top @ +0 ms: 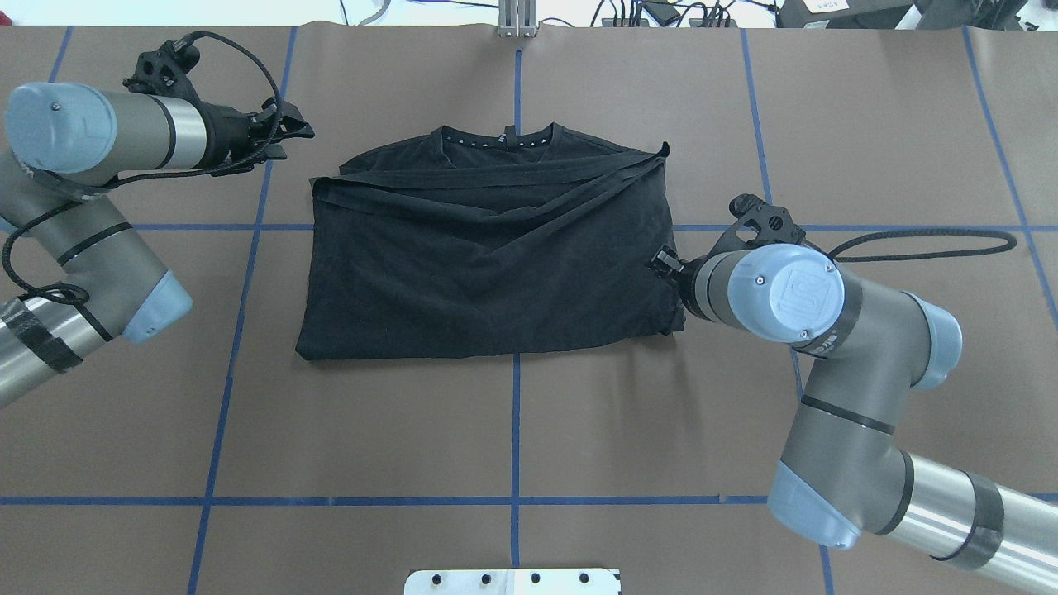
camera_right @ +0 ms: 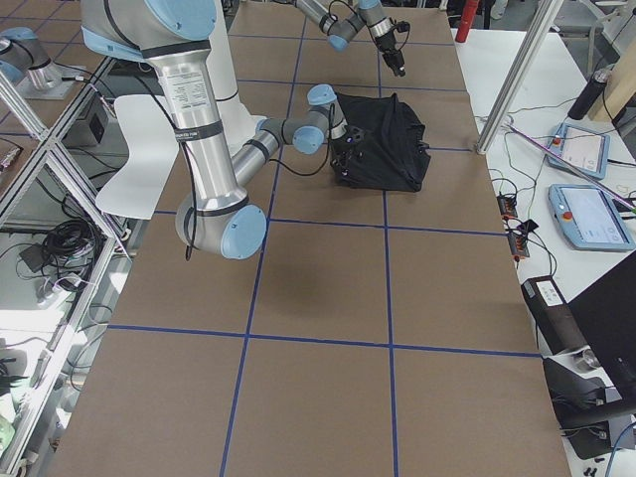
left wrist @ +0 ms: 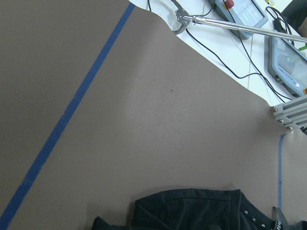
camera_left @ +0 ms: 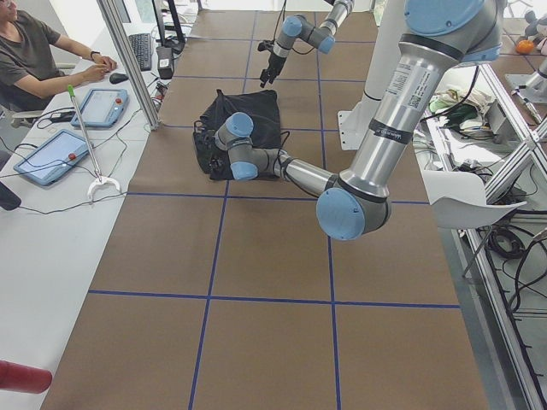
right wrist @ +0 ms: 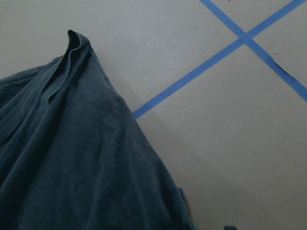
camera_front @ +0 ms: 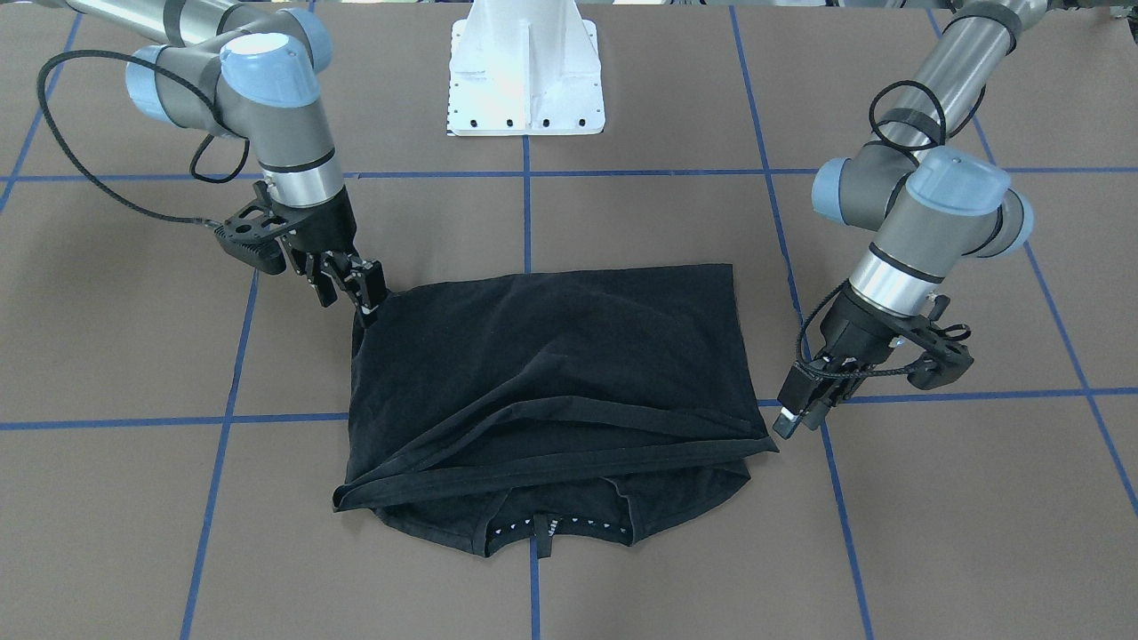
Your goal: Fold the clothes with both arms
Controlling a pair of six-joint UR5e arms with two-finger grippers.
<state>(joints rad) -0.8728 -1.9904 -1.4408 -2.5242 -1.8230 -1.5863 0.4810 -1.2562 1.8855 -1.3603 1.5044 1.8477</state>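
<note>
A black T-shirt (camera_front: 551, 373) is laid near the middle of the brown table (camera_front: 178, 533), folded over on itself into a rough rectangle. The collar (camera_front: 556, 529) is turned to the side away from the robot, and the upper layer's hem edge is seen running slantwise just short of it. No print is seen on the exposed side. The cloth is rumpled, with creases running across the top layer.

The right gripper (camera_front: 366, 298) is set at the shirt's robot-side corner on the right arm's side. Its fingers are spread above that corner, and the cloth lies on the table below them. In the right wrist view the fabric is seen lying on the table, with a folded edge standing up at the far corner.

The left gripper (camera_front: 794, 418) is held low, just beside the shirt's collar-side corner on the left arm's side, apart from the cloth; nothing is held in it. Its fingers are partly spread. In the left wrist view the table, a tape line and the shirt's edge are shown.

Blue tape lines (camera_front: 526, 213) are laid as a grid over the table, some passing under the shirt. The white base (camera_front: 526, 71) is seen at the robot's edge of the table.
</note>
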